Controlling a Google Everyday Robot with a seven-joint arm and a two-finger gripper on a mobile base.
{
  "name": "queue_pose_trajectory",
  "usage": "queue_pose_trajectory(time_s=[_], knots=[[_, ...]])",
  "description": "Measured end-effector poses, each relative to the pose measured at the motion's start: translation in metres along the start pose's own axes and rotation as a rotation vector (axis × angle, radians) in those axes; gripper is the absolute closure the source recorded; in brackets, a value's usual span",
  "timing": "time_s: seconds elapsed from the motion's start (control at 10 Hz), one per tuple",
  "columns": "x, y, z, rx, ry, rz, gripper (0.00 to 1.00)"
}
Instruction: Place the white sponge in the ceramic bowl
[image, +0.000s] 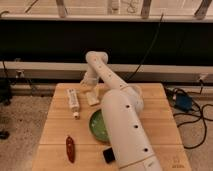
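The big white arm (125, 130) is blocking most of the ceramic bowl (97, 126), so only a green crescent on its left is showing, mid-frame. The arm's base is running off the bottom edge. The gripper (89, 83), upper middle by the table's far edge, is sitting just above the white sponge (92, 98). A dark object (108, 155) at the bottom is half hiding behind the arm, can't tell what it is.
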Motion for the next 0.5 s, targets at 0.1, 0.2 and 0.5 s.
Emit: queue_pose_trajectory(time_s=[0.1,0.2,0.5], knots=[[-0.005,0.0,0.001,-0.007,-0.009,-0.009,0.2],[-0.01,-0.001,0.004,-0.019,-0.02,-0.022,0.2],[-0.021,0.0,0.012,-0.062,-0.044,-0.049,0.2]])
